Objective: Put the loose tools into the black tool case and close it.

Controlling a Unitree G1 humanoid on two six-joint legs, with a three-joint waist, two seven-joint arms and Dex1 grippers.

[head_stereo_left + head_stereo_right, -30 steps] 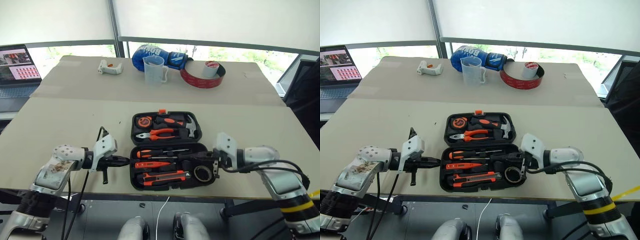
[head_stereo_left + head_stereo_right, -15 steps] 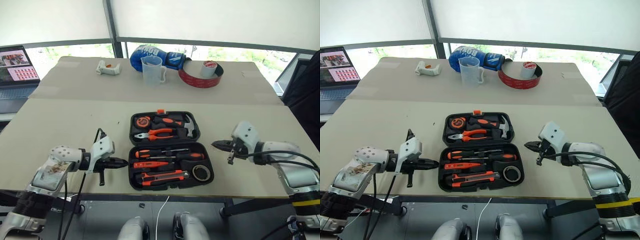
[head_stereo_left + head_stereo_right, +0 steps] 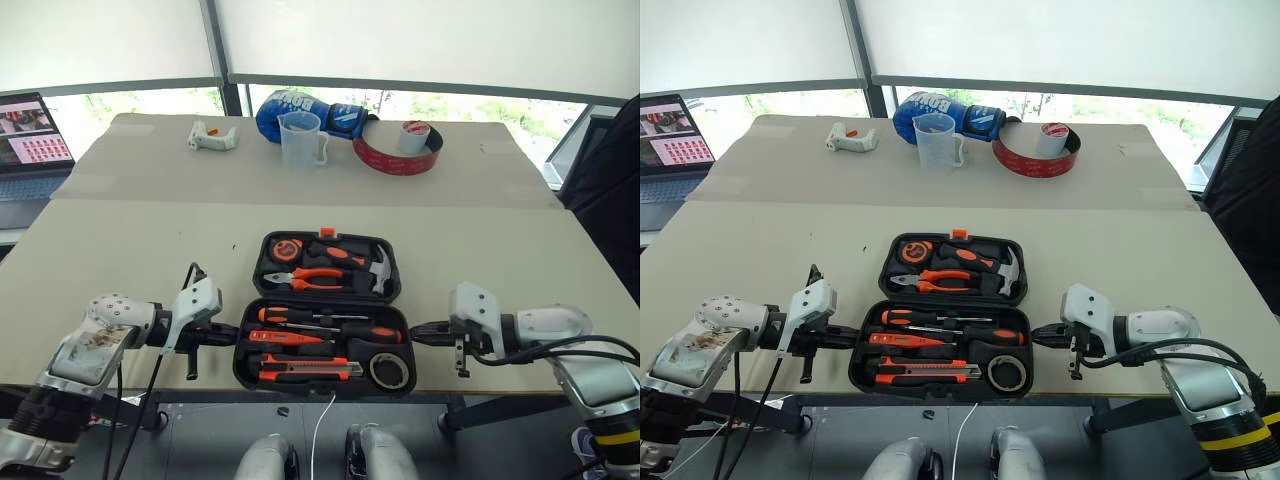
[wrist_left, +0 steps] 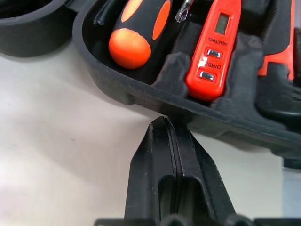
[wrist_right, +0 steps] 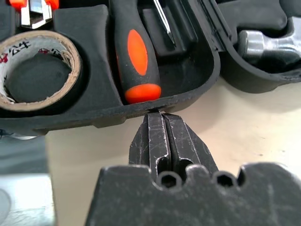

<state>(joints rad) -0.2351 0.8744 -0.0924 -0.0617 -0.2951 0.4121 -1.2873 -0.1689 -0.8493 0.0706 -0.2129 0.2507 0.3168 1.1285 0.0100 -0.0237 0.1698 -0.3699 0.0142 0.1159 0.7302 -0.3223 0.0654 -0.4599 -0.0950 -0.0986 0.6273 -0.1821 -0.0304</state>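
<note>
The black tool case [image 3: 330,296] lies open near the table's front edge. Its near half holds two orange-and-black screwdrivers [image 3: 282,314] [image 3: 372,333], a slim orange screwdriver [image 3: 276,338], the utility knife [image 3: 305,372] and a small tape roll [image 3: 389,369]. The far half holds pliers, a hammer and a tape measure. My left gripper [image 3: 232,337] is shut and empty, its tip [image 4: 162,120] against the near half's left wall. My right gripper [image 3: 418,330] is shut and empty too, its tip [image 5: 157,113] touching the right wall beside a screwdriver handle [image 5: 136,61].
At the table's far side stand a blue boxing glove [image 3: 300,104], a clear measuring jug [image 3: 303,138], a large red tape roll [image 3: 398,152] and a small white part [image 3: 212,136]. A laptop [image 3: 30,140] sits at far left. The case lies close to the front edge.
My right gripper left the tape roll's corner of the case, swung out to the right, then came back to the near half's right wall. The camera view has shifted. The left gripper has moved a little to the left.
</note>
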